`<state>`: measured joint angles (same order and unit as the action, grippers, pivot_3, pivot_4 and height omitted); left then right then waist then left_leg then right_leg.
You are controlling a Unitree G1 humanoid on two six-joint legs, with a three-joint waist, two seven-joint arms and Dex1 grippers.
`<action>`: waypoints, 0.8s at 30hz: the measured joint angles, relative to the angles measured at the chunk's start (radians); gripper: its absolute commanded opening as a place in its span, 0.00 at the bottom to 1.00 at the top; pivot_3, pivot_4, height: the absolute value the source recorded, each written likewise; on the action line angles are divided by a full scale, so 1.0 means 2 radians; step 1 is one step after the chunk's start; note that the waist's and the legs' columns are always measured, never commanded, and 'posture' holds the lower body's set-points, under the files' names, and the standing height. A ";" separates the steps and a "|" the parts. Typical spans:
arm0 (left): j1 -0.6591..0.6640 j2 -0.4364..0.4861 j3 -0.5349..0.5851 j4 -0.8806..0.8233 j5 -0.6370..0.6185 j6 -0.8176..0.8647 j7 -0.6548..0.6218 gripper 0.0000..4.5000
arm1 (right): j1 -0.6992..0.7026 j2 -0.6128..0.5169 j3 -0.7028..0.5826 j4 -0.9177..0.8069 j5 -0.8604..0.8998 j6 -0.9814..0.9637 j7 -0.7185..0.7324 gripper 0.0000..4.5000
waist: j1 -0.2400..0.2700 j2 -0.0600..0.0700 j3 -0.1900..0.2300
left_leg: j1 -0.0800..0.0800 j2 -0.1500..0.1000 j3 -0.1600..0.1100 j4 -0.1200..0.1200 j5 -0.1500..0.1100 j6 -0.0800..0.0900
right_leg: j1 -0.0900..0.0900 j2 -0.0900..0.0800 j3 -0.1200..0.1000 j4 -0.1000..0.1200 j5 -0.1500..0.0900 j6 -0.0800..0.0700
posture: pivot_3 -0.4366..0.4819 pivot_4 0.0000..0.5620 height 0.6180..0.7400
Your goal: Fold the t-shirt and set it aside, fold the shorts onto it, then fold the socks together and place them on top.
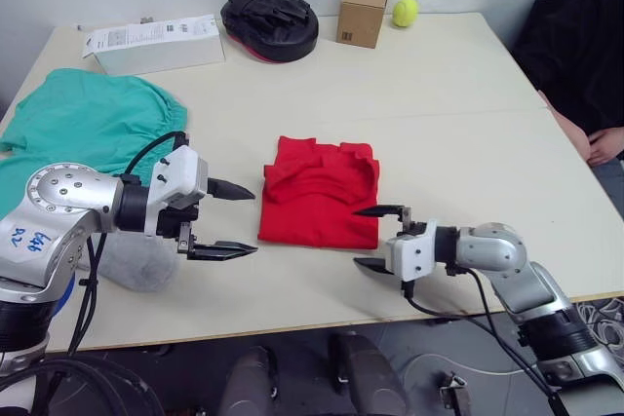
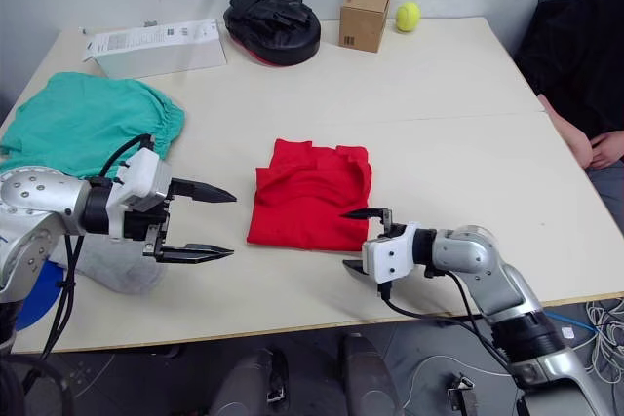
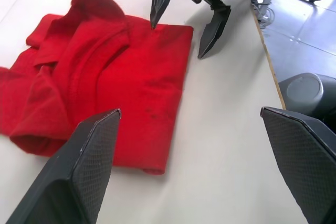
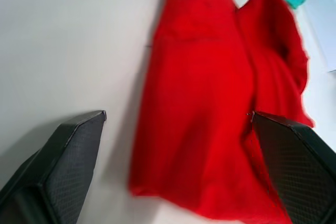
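**Red shirt folded in the middle, both grippers open beside it**

The t-shirt (image 1: 320, 194) lies in the middle of the frame on the table (image 1: 448, 104). It is folded into a small, nearly square bundle. Its bumpy collar end points to the top of the frame and its flat, straight edge points to the bottom.

The left gripper (image 1: 230, 220) is at the lower left of the shirt, fingers wide apart, holding nothing. The right gripper (image 1: 378, 237) is at the shirt's lower right corner, fingers also apart and empty. One fingertip is just at the shirt's edge.

The shorts (image 1: 88, 124) lie spread out at the left of the frame. A grey bundle, likely the socks (image 1: 136, 262), sits under the left arm.
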<state>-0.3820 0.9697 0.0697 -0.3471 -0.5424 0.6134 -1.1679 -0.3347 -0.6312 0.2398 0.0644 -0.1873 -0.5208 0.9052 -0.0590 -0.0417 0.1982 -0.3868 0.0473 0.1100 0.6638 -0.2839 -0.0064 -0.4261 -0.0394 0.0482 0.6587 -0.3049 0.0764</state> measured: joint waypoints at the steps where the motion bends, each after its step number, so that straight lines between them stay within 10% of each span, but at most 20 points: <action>1: 0.000 0.000 0.001 -0.001 -0.001 0.004 0.004 1.00 | -0.003 0.003 0.005 0.011 -0.007 -0.012 -0.009 0.73 | 0.000 0.000 0.000 | 0.000 0.000 0.000 0.000 0.000 0.000 | 0.000 0.000 0.000 0.000 0.000 0.000 | 0.48 0.27 1.00; 10: 0.001 0.001 0.015 -0.015 -0.003 0.017 0.017 1.00 | -0.019 0.003 0.036 0.073 -0.035 -0.080 -0.046 0.01 | 0.000 -0.001 -0.001 | 0.001 0.000 0.000 0.000 0.000 0.000 | 0.001 0.000 0.000 0.000 0.000 0.000 | 0.48 0.27 1.00; 24: 0.026 0.012 0.019 -0.030 -0.003 0.015 0.014 1.00 | 0.006 -0.067 0.044 0.058 0.039 -0.122 0.019 0.00 | 0.004 -0.001 -0.001 | 0.000 0.000 0.000 0.000 0.000 0.000 | 0.001 -0.001 0.000 -0.001 0.000 0.000 | 0.48 0.27 1.00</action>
<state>-0.3293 0.9935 0.1068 -0.4070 -0.5488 0.6436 -1.1395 -0.3219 -0.7654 0.3282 0.1812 -0.1086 -0.7641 0.9431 -0.0506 -0.0437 0.1970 -0.3860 0.0472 0.1097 0.6636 -0.2844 -0.0061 -0.4238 -0.0406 0.0484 0.6562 -0.3049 0.0756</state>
